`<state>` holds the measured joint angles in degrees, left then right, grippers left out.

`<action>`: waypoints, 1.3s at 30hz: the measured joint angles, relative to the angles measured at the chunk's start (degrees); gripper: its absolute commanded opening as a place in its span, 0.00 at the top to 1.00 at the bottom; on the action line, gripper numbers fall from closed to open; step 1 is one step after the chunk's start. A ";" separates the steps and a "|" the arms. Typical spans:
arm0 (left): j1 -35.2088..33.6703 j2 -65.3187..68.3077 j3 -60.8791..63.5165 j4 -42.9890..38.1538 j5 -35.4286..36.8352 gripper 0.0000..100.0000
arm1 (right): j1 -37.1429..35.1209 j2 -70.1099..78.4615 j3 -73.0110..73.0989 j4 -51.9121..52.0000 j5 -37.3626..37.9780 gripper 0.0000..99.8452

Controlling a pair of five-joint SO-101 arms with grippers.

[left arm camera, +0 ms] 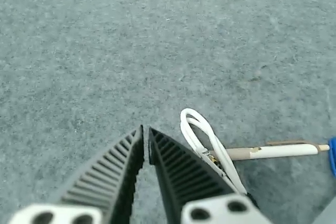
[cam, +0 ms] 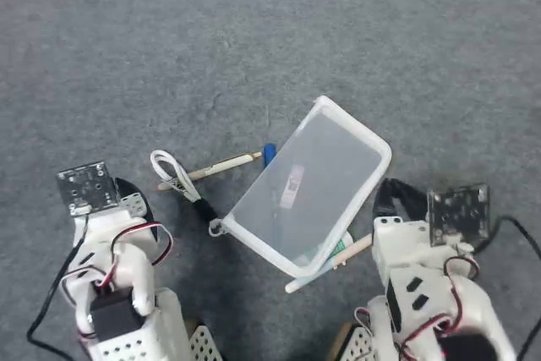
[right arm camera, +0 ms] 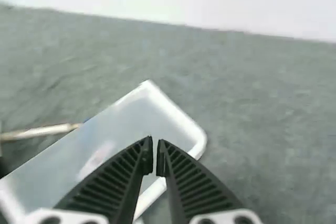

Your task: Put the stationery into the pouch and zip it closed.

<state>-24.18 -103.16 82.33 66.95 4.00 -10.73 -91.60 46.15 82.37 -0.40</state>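
Left pincer (left arm camera: 146, 136): clenched on nothing, above bare table (left arm camera: 94, 45).
Right pincer (right arm camera: 154, 149): clenched, empty, hanging above mid-table.
Pouch (cam: 308, 183): flat, long axis diagonal, ahead of right arm; cord loop (cam: 169, 166) trailing toward left arm.
Blue-capped pen (cam: 221, 164): outside, long axis crosswise, ahead-right of left arm, blue end at white binding.
Second pen (cam: 351, 251): half under near corner, beside right arm.
Judged next reach: from left arm, nearer the exposed barrel.
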 measured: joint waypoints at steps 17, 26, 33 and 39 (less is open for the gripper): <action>0.00 0.00 0.00 0.00 0.00 0.97 | -32.44 38.77 -12.22 5.98 -21.27 0.99; 0.00 0.00 0.00 0.00 0.00 0.87 | -46.07 49.85 -12.22 2.46 -24.79 0.99; 0.00 0.00 0.53 0.00 0.00 0.86 | -46.95 60.75 -7.47 -9.67 -26.11 0.99; 0.00 0.00 0.53 0.00 -0.09 0.86 | -47.21 64.70 -6.15 -14.07 -29.45 0.99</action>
<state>-24.18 -103.16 82.86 66.95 3.91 -57.93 -26.90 40.00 68.31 -29.85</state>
